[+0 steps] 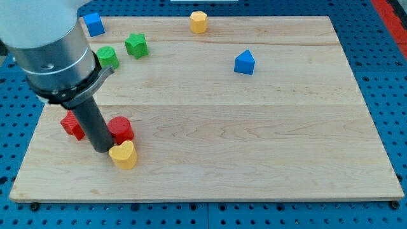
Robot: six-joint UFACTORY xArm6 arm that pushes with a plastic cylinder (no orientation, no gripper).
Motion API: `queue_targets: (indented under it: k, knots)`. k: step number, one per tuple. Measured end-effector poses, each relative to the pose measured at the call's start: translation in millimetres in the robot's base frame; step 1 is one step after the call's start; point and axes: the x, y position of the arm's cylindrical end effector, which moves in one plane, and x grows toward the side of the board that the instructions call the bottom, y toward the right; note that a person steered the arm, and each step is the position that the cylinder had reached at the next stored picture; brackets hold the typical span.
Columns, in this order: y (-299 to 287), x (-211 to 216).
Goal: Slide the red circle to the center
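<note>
Red circle (120, 129) low at tabletop's (254, 146) 8 o'clock side, touching my tip (101, 149) at its 8 o'clock. Yellow heart (123, 154) just below. No gripper present: state untellable.

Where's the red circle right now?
The red circle sits at the board's lower left in the camera view, just right of my tip, above the yellow heart, with another red block left of the rod.
</note>
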Motion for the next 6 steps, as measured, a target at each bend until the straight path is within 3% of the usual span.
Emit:
queue_targets:
  k: [4, 6]
  knots:
    - [70.2, -81.4]
    - [110.6, -92.2]
